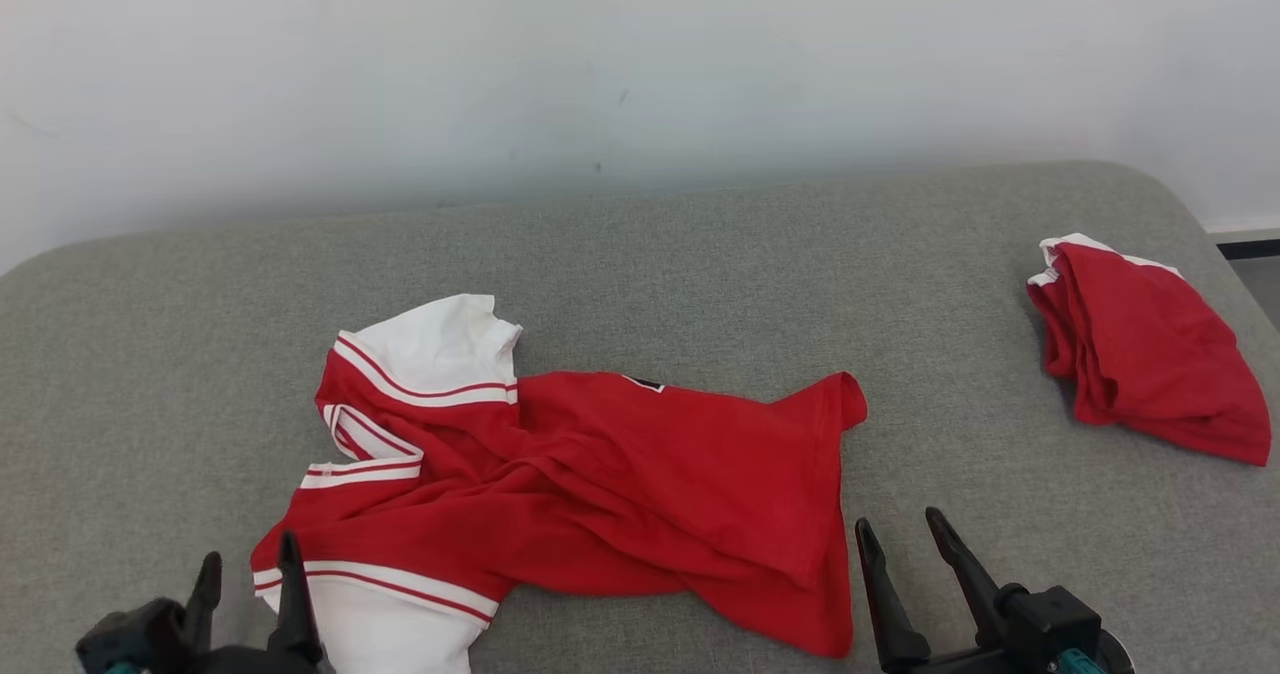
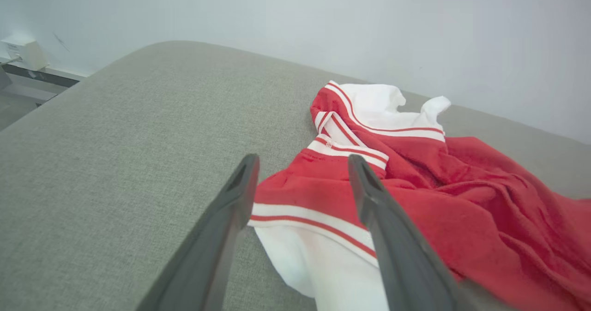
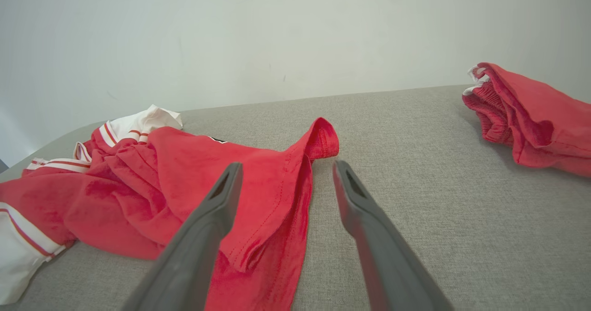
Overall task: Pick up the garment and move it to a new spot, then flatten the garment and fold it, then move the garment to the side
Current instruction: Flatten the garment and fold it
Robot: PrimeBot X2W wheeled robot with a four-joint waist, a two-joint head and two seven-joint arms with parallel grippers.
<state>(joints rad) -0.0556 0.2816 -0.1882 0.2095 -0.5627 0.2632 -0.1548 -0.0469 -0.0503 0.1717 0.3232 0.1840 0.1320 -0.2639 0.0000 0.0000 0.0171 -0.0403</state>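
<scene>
As I watched the feeds, the garment [image 1: 600, 474] lay crumpled on the grey pad [image 1: 700, 254], left of the pad's middle and close to its near edge. It was red, with white, red-striped sleeves and collar bunched at its left end. One white sleeve pointed far, toward the wall [image 1: 600, 54], and another lay at the near left. Its red hem trailed right, with one corner curled up at the far right of the cloth.

My left gripper [image 1: 251, 551] sat at the near left with its fingers spread, the right one over the striped band of the near sleeve and the left one over bare pad. I could not tell whether they touched the cloth. In the left wrist view that white sleeve showed between the two fingers.

My right gripper [image 1: 898, 520] sat at the near right, fingers likewise spread, just beside the garment's right hem. In the right wrist view, the finger on that view's left overlapped the hem edge, while the other stood over bare pad.

A second garment [image 1: 1150, 354], red with a white edge, lay folded at the far right of the pad, well apart from the first.
</scene>
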